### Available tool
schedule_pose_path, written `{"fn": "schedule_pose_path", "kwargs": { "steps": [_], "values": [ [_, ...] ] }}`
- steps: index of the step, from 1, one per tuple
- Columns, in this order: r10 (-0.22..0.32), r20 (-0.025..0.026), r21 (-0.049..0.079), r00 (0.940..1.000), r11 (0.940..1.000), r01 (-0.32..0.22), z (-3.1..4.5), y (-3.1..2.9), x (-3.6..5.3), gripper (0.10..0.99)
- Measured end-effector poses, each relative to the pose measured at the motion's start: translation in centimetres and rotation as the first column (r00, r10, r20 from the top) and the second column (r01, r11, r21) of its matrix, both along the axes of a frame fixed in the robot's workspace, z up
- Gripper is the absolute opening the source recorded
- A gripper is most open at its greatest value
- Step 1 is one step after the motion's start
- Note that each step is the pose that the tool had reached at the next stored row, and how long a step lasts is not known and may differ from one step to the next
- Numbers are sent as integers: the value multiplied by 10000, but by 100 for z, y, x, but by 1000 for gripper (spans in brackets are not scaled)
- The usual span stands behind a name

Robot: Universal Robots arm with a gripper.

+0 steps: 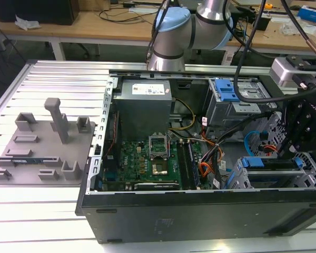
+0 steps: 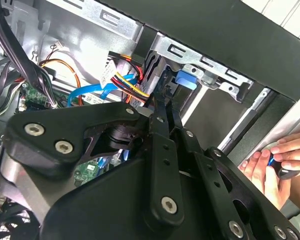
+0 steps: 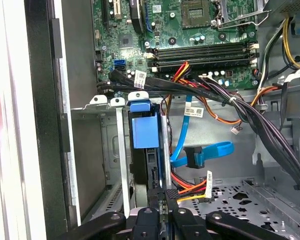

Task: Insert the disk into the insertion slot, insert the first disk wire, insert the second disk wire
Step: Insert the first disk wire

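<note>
gripper [image 3: 166,196] closed, tips together against the near edge of the disk [image 3: 145,132]. Disk stands seated in the insertion slot [image 3: 90,150]. Cage wall on one side; first disk wire [image 3: 187,187] and second disk wire [image 3: 210,150] just beside on the other.

**A robotics lab, set up for computer assembly**

An open desktop computer case [image 1: 200,216] lies on a slatted aluminium table [image 1: 52,79], with a robot arm [image 1: 174,31] mounted at its far side. On the exterior view's left sits a grey fixture plate [image 1: 42,153] of moulded holders. Farther back stand wooden workbenches [image 1: 95,23] strewn with cables and boxes.
</note>
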State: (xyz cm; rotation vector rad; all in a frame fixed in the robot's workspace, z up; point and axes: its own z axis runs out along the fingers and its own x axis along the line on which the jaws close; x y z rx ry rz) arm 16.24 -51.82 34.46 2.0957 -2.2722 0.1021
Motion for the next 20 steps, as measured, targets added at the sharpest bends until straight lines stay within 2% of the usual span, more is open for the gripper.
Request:
{"fn": "schedule_pose_path", "kwargs": {
  "steps": [7,10,13,14,20],
  "values": [
    [0,-15,0,10000,10000,0,-22,-1,0,165],
    [0,-36,-2,10000,10000,0,-34,-1,3,165],
    [1,-109,-1,9999,10000,-1,-23,-1,5,165],
    [2,-118,-3,9999,10000,-2,-16,-1,9,165],
    [2,-127,-6,9999,10000,-2,-11,-1,17,165]
  ]
}}
